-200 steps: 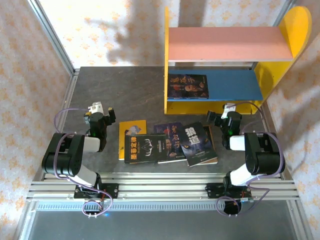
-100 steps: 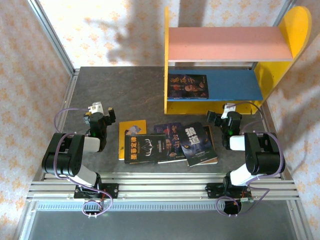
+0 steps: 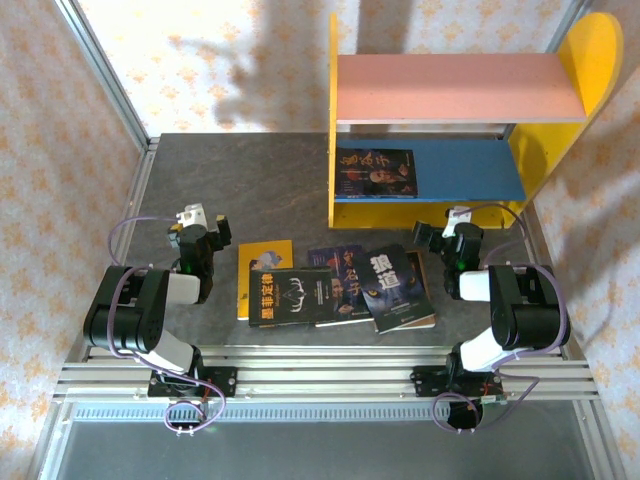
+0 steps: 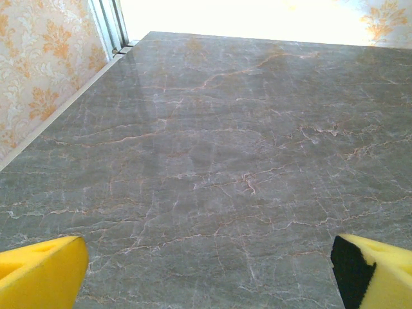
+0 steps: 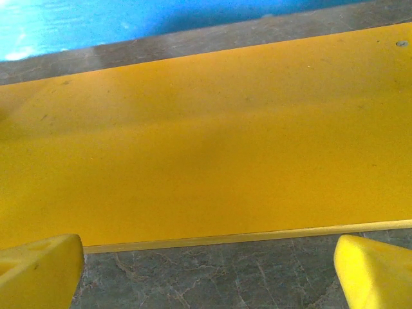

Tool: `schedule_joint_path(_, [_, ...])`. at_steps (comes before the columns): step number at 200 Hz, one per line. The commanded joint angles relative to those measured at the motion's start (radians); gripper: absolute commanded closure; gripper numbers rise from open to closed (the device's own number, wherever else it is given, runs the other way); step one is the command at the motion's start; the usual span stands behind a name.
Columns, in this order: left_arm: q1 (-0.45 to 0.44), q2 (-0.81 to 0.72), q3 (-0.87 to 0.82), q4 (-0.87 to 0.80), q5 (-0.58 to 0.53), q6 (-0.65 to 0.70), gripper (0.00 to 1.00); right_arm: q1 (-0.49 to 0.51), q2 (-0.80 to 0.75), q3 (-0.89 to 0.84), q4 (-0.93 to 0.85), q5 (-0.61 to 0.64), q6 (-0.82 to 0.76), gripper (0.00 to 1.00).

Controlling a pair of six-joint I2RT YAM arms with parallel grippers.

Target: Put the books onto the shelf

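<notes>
change: none – idle | left gripper (image 4: 206, 273): spread | right gripper (image 5: 207, 270): spread | books (image 3: 300, 297): 5 off shelf (image 3: 450, 88), 1 on

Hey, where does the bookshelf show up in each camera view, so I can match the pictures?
Top external: the shelf stands upper right, at the table's far side.
Left wrist: aimed elsewhere, across the grey marble tabletop.
Right wrist: its yellow panel spans the middle, blue board along the top.
Shared landmark: the grey marble tabletop.
</notes>
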Motion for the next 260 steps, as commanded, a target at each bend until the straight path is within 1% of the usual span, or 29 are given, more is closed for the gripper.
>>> schedule_joint_path(1, [0.001,0.004,0.01,0.021,-0.005,0.015,0.01,0.0,-0.007,0.015,0.007,-0.006,-0.015,0.01])
schedule_joint_path(41, [0.001,0.004,0.01,0.021,-0.006,0.016,0.01,0.0,-0.009,0.01,0.011,-0.005,-0.017,0.01])
schedule_joint_path(50, [0.002,0.004,0.01,0.022,-0.006,0.016,0.01,0.002,-0.016,0.014,0.006,0.022,-0.009,0.01])
schedule_joint_path(68, [-0.006,-0.03,0.027,-0.033,-0.065,0.005,0.01,0.002,-0.073,0.034,-0.077,0.074,0.012,0.01])
schedule_joint_path(74, [-0.015,-0.057,0.043,-0.078,-0.1,0.004,0.01,0.001,-0.093,0.033,-0.088,0.073,0.014,0.01])
schedule_joint_path(91, [-0.046,-0.145,0.112,-0.287,-0.172,0.005,0.01,0.003,-0.166,0.025,-0.133,0.095,0.019,0.01])
schedule_joint_path(104, [-0.08,-0.203,0.166,-0.417,-0.254,-0.007,0.01,0.006,-0.246,0.041,-0.238,0.139,0.026,0.01])
schedule_joint_path(117, [-0.123,-0.26,0.226,-0.543,-0.327,-0.041,0.01,0.013,-0.329,0.076,-0.384,0.184,0.05,0.01])
schedule_joint_path(123, [-0.143,-0.284,0.257,-0.599,-0.344,-0.059,0.01,0.019,-0.371,0.091,-0.443,0.197,0.061,0.01])
schedule_joint_path(139, [-0.195,-0.339,0.347,-0.757,-0.33,-0.103,0.01,0.046,-0.474,0.124,-0.578,0.24,0.084,0.01])
schedule_joint_path(153, [-0.249,-0.37,0.421,-0.87,-0.319,-0.134,0.01,0.096,-0.553,0.145,-0.678,0.302,0.102,0.01])
schedule_joint_path(165, [-0.302,-0.389,0.475,-0.932,-0.337,-0.156,0.01,0.138,-0.606,0.165,-0.765,0.365,0.149,0.01])
schedule_joint_path(172, [-0.339,-0.398,0.495,-0.95,-0.358,-0.17,0.01,0.149,-0.628,0.182,-0.822,0.38,0.193,0.01])
schedule_joint_path(180, [-0.382,-0.408,0.518,-0.977,-0.373,-0.19,0.01,0.154,-0.643,0.207,-0.907,0.369,0.251,0.0])
schedule_joint_path(189, [-0.425,-0.414,0.545,-1.014,-0.358,-0.218,0.01,0.166,-0.651,0.232,-0.991,0.356,0.31,0.0])
schedule_joint_path(205, [-0.511,-0.411,0.58,-1.071,-0.357,-0.282,0.01,0.198,-0.666,0.252,-1.108,0.32,0.379,0.02])
schedule_joint_path(229, [-0.646,-0.375,0.64,-1.19,-0.362,-0.401,0.01,0.265,-0.678,0.257,-1.254,0.268,0.432,0.06])
schedule_joint_path(242, [-0.715,-0.336,0.68,-1.276,-0.36,-0.468,0.01,0.285,-0.674,0.253,-1.315,0.221,0.447,0.09])
schedule_joint_path(253, [-0.772,-0.294,0.718,-1.347,-0.362,-0.515,0.01,0.296,-0.672,0.247,-1.357,0.181,0.462,0.1])
schedule_joint_path(260, [-0.801,-0.264,0.748,-1.395,-0.364,-0.569,0.01,0.3,-0.669,0.244,-1.379,0.165,0.474,0.11])
